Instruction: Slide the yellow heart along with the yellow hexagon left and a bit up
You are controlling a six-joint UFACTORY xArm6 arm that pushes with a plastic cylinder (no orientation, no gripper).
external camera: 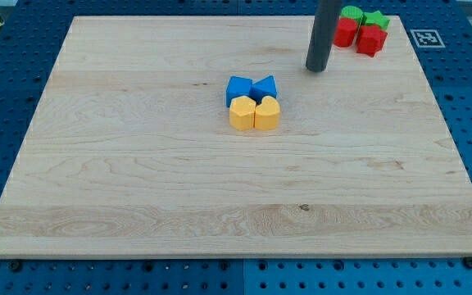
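The yellow hexagon (pixel 241 113) and the yellow heart (pixel 267 113) sit side by side near the board's middle, touching, with the hexagon on the view's left. Two blue blocks (pixel 238 88) (pixel 265 86) sit just above them, touching them. My tip (pixel 316 69) stands on the board up and to the view's right of the yellow heart, apart from every block.
At the board's top right corner a cluster holds a red block (pixel 346 32), another red block (pixel 371 38), a green round block (pixel 351 13) and a green star (pixel 376 20). The wooden board (pixel 138 180) lies on a blue pegboard table.
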